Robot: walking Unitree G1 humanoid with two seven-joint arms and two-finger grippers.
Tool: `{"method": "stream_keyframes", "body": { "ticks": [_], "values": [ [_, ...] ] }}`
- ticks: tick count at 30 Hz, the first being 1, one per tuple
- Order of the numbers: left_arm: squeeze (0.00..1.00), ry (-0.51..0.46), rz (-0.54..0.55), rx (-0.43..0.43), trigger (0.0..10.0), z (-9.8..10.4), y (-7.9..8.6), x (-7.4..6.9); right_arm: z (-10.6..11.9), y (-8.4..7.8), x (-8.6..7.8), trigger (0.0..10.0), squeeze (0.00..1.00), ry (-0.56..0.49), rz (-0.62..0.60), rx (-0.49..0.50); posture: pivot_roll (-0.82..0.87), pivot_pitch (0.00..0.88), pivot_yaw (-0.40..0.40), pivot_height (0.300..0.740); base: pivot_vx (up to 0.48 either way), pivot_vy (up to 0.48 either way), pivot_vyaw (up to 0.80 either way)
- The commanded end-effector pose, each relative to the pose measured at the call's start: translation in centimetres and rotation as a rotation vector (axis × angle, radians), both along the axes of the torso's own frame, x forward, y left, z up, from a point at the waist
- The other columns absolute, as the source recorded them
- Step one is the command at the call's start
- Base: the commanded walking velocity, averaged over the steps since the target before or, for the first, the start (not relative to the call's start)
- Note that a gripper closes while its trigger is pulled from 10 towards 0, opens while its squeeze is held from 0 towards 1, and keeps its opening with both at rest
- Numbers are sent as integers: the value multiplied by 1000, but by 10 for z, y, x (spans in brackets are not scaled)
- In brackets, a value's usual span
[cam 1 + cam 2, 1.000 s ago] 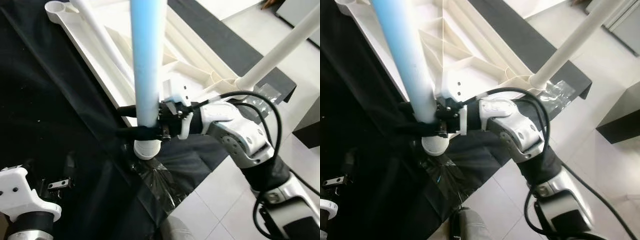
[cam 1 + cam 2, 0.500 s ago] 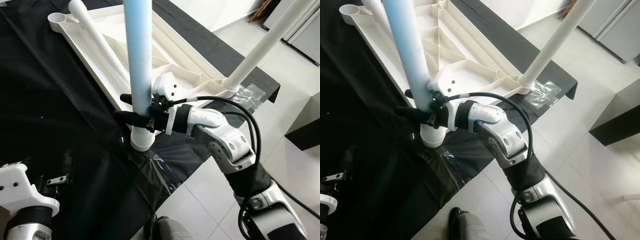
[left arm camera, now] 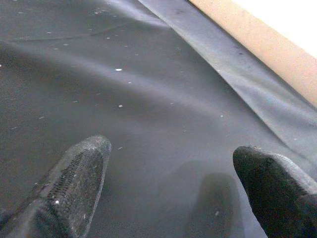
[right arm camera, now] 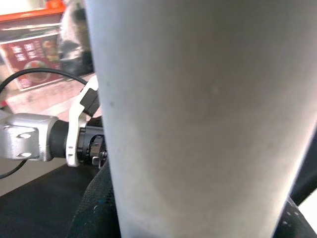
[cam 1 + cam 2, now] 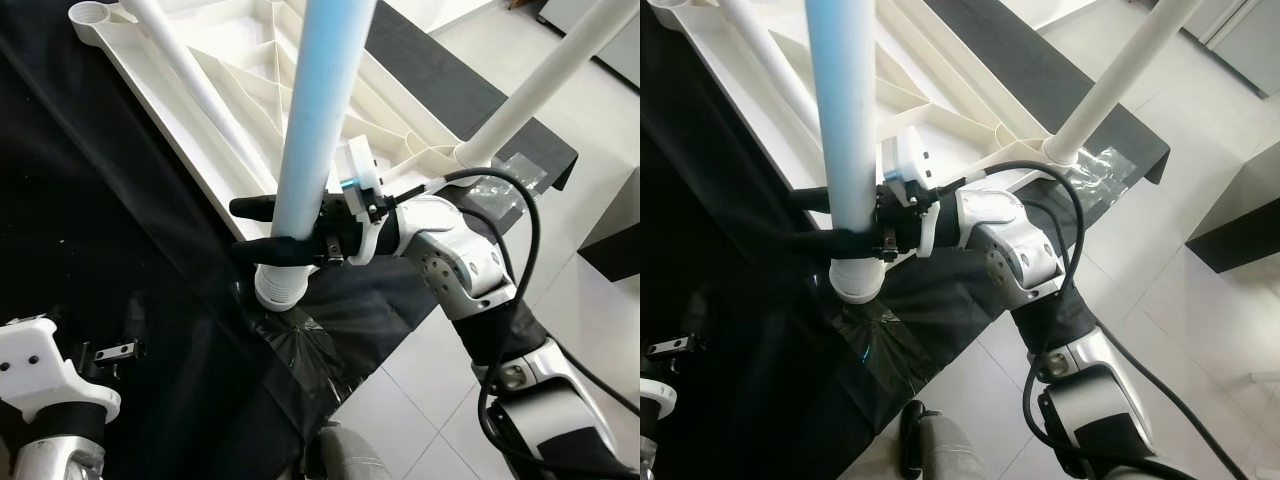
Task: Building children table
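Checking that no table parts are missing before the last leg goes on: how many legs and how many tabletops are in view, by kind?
Table legs: 3 (one in the right claw, pale blue leg; one lying on the tabletop; one standing in a far corner socket)
Upturned white tabletop: 1
Total: 4

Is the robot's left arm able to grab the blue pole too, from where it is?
Probably yes, with a stretch. The left gripper hangs open, low over the black sheet, holding nothing. The blue pole stands nearby in the right gripper, and nothing lies between.
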State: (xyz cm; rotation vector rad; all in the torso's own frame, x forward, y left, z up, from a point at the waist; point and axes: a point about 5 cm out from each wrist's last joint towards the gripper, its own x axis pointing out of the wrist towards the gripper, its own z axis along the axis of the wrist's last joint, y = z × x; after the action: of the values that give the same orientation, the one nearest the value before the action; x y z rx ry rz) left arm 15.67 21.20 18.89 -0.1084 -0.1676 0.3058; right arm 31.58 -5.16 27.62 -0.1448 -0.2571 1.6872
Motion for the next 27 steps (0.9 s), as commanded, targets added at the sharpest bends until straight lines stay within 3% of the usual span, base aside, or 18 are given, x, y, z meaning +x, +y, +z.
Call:
{"method": "stream_keyframes", "body": {
  "ticks": [1, 5, 12, 16, 20, 27],
  "values": [
    [0, 19, 7, -5, 10000, -3, 0, -3, -16, -5, 5, 10000, 0, 48, 36, -60, 6, 341, -190, 740, 0, 0, 0],
    [0, 18, 6, -5, 10000, -3, 0, -3, -15, -3, 9, 10000, 0, 38, 45, -59, 12, 347, -188, 740, 0, 0, 0],
    [0, 19, 4, -5, 10000, -1, 0, -5, 0, 15, 15, 10000, 0, -81, 119, -47, 21, 362, -184, 740, 0, 0, 0],
    [0, 19, 4, -5, 10000, 0, 0, -5, 5, 15, 13, 10000, 0, -92, 162, -50, 22, 365, -183, 740, 0, 0, 0],
    [0, 21, 4, -8, 10000, -1, 0, -6, 24, 13, 12, 10000, 0, -124, 289, -79, 23, 372, -181, 740, 0, 0, 0],
    [0, 23, 3, -12, 10000, -1, 1, -6, 40, 10, 12, 10000, 0, -167, 314, -110, 24, 374, -183, 740, 0, 0, 0]
  ]
}}
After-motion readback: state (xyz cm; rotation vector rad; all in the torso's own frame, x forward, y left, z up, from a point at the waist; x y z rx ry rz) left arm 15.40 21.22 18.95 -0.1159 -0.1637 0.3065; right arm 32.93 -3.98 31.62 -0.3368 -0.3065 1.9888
